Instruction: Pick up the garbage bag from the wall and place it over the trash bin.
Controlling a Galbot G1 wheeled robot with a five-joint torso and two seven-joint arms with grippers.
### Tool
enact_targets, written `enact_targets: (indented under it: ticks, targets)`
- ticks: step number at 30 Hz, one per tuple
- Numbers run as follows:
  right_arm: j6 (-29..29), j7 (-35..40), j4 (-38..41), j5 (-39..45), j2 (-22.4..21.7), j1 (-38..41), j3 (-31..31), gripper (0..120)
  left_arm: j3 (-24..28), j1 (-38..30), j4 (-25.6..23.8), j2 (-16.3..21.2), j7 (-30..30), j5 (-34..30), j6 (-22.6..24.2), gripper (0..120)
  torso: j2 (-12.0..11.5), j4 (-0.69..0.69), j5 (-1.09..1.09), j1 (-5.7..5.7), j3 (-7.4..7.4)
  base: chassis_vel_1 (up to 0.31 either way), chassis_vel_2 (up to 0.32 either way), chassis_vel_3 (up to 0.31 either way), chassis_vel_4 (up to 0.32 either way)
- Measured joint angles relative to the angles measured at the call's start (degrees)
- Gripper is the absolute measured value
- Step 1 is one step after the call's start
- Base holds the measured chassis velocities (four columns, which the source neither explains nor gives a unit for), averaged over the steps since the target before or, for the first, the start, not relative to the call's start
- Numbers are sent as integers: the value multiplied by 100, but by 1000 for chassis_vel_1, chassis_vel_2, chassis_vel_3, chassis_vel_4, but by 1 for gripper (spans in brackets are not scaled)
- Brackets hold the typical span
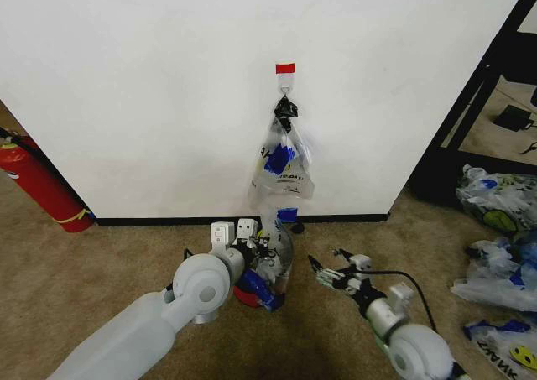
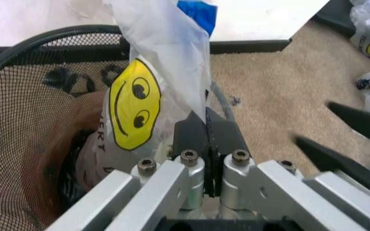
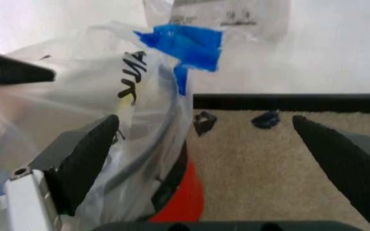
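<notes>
— between the left gripper's (image 2: pixel 207 139) dark fingers (image 2: pixel 188 132), what do you see?

— a fold of the garbage bag (image 2: pixel 152 82), pinched. the two fingers are pressed flat together with the thin plastic caught at their seam, so that gripper is holding the bag. the yellow smiley face sits just beside the fingers, on the side toward the trash bin's (image 2: pixel 18 53) mesh wall, and the rest of the plastic drops down inside the bin below them.

— and the blue patch?

— it rises past the fingertips, toward the wall (image 1: pixel 143 78).

— where's the other one?

— the right gripper (image 1: pixel 323 273) hangs low over the carpet (image 1: pixel 84 262), beside the bin and apart from it. its fingers (image 3: pixel 82 154) are spread wide and between them show carpet, the black baseboard, part of the bag's side and the bin's red base. one finger lies just against the bag's bulging side; whether it touches i cannot tell. the bin's red base shows just under that finger.

— anything past the fingertips?

— on the wall, under a red tape strip (image 1: pixel 285 68), a bundle of like bags (image 1: pixel 284 162) hangs from a hook with a black clip. off beyond the right arm, a pile of bags (image 1: pixel 499 254) on the carpet; a red fire extinguisher (image 1: pixel 38 187) stands well apart past the left arm.
</notes>
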Motion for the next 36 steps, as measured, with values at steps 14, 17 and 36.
enact_targets:
  ticks: [14, 17, 36]
  targets:
    - [-974, 879, -806, 115, 246, 1356, -912, 100, -38, 84, -36, 53, 39, 99, 13, 0, 0, 0, -1, 0, 0, 0, 0, 0, 0]
    - [-1048, 923, -863, 149, 277, 1408, -966, 100, -26, 85, -37, 50, 44, 106, 14, 0, 0, 0, -1, 0, 0, 0, 0, 0, 0]
    - [-1405, 1194, -1265, 809, 462, 1800, -1235, 48, -63, 119, -54, 84, 68, 127, 22, 0, 0, 0, -1, 0, 0, 0, 0, 0, 0]
